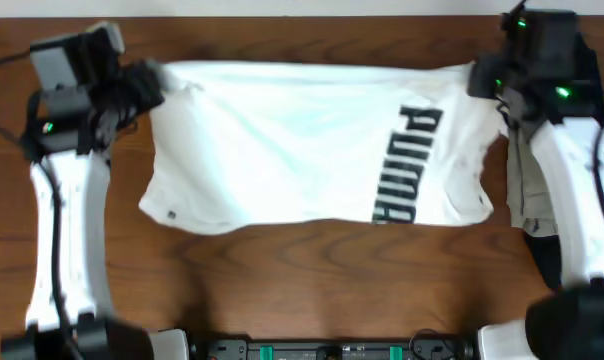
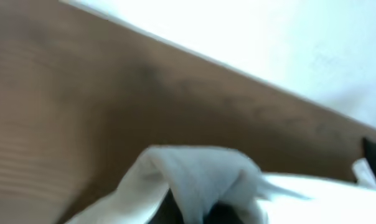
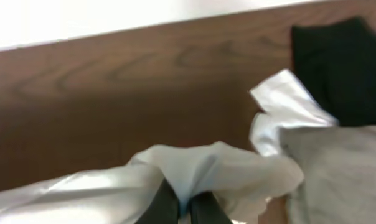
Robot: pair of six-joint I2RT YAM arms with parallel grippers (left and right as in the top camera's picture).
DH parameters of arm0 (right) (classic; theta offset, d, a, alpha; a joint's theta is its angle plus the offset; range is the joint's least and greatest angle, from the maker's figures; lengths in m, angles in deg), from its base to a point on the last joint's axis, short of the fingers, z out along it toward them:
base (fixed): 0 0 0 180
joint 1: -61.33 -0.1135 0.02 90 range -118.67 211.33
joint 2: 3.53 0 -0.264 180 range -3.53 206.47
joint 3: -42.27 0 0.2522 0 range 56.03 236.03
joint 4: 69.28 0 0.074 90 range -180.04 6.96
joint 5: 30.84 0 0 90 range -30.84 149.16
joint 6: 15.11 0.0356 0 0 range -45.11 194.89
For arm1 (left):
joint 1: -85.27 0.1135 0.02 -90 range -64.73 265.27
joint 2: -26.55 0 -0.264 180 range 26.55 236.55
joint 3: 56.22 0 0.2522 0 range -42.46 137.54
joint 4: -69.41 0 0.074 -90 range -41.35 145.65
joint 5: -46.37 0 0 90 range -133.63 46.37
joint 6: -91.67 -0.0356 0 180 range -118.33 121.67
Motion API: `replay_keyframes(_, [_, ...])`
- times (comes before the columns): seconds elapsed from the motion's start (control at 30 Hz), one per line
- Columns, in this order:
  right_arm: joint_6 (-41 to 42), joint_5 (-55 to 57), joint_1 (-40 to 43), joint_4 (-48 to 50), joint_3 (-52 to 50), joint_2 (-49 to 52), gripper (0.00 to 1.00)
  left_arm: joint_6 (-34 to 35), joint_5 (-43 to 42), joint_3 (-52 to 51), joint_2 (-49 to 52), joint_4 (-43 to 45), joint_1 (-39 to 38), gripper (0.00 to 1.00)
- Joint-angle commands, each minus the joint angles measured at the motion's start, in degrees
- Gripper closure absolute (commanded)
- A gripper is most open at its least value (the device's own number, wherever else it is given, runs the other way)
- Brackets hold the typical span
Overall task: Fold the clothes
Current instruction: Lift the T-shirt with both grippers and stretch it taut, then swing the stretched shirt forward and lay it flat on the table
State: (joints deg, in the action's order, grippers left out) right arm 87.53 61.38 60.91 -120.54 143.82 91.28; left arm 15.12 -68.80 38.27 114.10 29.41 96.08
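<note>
The white T-shirt [image 1: 282, 150] is held up above the table [image 1: 282, 280], its long axis running left to right and its body spreading from the far edge toward our base. We hold the 2 far corners. The left gripper [image 1: 150, 85] is clamped on one, probably, since that wrist view is blurred. The right gripper [image 1: 480, 80] is clamped on the other, beside a grey-beige garment [image 1: 527, 180].

Overhead bright, even light from above, white T-shirt [image 1: 282, 140] near blown out, faint soft shadow under its lower hem on the table [image 1: 282, 285], lower corners smeared; both wrist views blurred, soft-focus, wall [image 2: 269, 31] overexposed along the top.
</note>
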Motion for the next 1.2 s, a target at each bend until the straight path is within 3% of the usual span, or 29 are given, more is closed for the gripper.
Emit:
replay_keyframes(0.0, [9.07,-1.97,0.37,4.52,2.36,-1.77,0.99,0.35,-4.70,4.00,0.59,5.84,-0.28,0.94])
replay_keyframes(0.17, [10.38,-2.47,0.37,5.95,11.43,-4.68,0.99,0.31,-4.87,18.34,0.26,3.93,-0.24,0.94])
replay_keyframes(0.3, [7.13,-2.45,0.35,-0.76,19.17,-6.67,0.99,0.28,-4.87,27.61,-0.07,-4.11,-0.28,0.94])
replay_keyframes(0.4, [4.70,-2.43,0.37,-8.52,21.29,-7.41,0.99,-1.11,-4.85,28.48,-0.22,-11.08,-0.28,0.94])
replay_keyframes(0.53, [1.27,-1.09,0.37,-20.26,21.18,-7.48,0.99,-6.36,-3.80,26.91,0.55,-23.30,-0.28,0.94])
replay_keyframes(0.83, [-6.45,-0.39,0.37,-38.62,16.92,-6.38,0.99,-6.43,8.48,19.17,2.78,-43.74,-0.28,0.94])
replay_keyframes(1.17, [-7.58,-0.15,0.37,-44.17,1.84,-6.40,0.99,-7.87,9.64,-1.05,2.80,-43.10,-0.28,0.94])
